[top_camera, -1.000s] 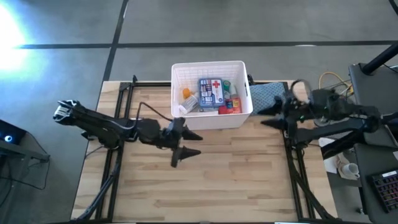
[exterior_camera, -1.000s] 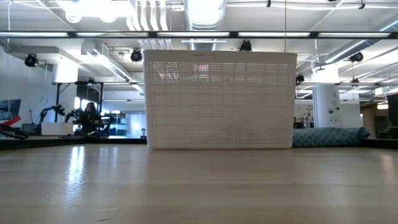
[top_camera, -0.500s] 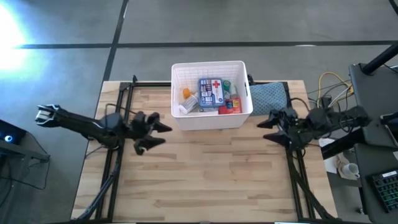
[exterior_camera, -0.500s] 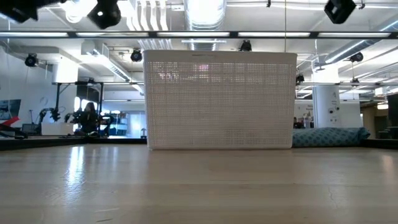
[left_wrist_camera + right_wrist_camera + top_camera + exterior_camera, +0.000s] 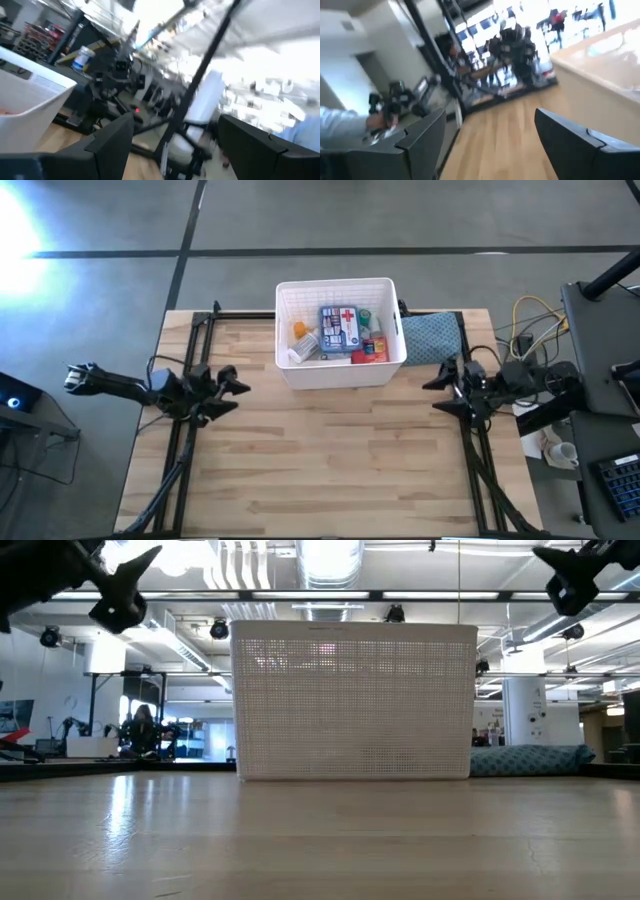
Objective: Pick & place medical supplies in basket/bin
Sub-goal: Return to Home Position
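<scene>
The white slotted basket [image 5: 392, 348] [image 5: 352, 700] stands at the table's far middle. In it lie the blue red-cross pouch [image 5: 338, 326], an orange vial [image 5: 299, 330], a white bottle [image 5: 303, 348], a red box [image 5: 370, 356] and other small supplies. My left gripper [image 5: 231, 393] [image 5: 126, 584] [image 5: 175, 150] hangs open above the table's left rail, left of the basket. My right gripper [image 5: 436, 392] [image 5: 572, 572] [image 5: 490, 145] hangs open above the right rail, right of the basket. Neither holds anything.
A blue-grey folded cloth [image 5: 430, 335] [image 5: 530, 759] lies against the basket's right side. Black frame rails [image 5: 182, 460] run along both table sides. Bare wood [image 5: 330, 450] spreads in front of the basket. Cables and equipment [image 5: 590, 410] sit beyond the right edge.
My left gripper has drawn back from in front of the basket toward the table's left edge. My right gripper has shifted a little toward the near and right edges. Both have sunk into the low view from above. The basket and its contents have stayed put.
</scene>
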`<control>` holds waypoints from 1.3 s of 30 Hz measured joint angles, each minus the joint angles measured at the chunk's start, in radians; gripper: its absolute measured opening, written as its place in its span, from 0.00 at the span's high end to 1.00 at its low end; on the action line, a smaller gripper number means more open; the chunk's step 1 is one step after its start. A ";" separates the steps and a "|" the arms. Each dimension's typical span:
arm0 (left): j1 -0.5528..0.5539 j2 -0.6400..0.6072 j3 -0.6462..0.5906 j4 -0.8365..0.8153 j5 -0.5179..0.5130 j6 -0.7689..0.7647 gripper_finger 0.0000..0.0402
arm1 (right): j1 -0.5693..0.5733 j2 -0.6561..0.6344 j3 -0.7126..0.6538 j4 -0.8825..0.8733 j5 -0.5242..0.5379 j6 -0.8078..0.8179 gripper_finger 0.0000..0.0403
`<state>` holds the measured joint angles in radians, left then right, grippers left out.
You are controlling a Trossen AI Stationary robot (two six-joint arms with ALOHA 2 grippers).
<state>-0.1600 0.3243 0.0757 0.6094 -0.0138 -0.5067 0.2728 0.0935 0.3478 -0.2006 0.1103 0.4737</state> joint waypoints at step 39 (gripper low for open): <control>-0.001 -0.123 -0.065 -0.108 0.085 0.160 0.33 | -0.001 -0.093 -0.234 0.239 0.024 -0.077 0.27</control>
<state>-0.1612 0.2015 0.0109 0.5016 0.0708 -0.3463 0.2718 0.0002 0.1135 0.0383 0.1341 0.3965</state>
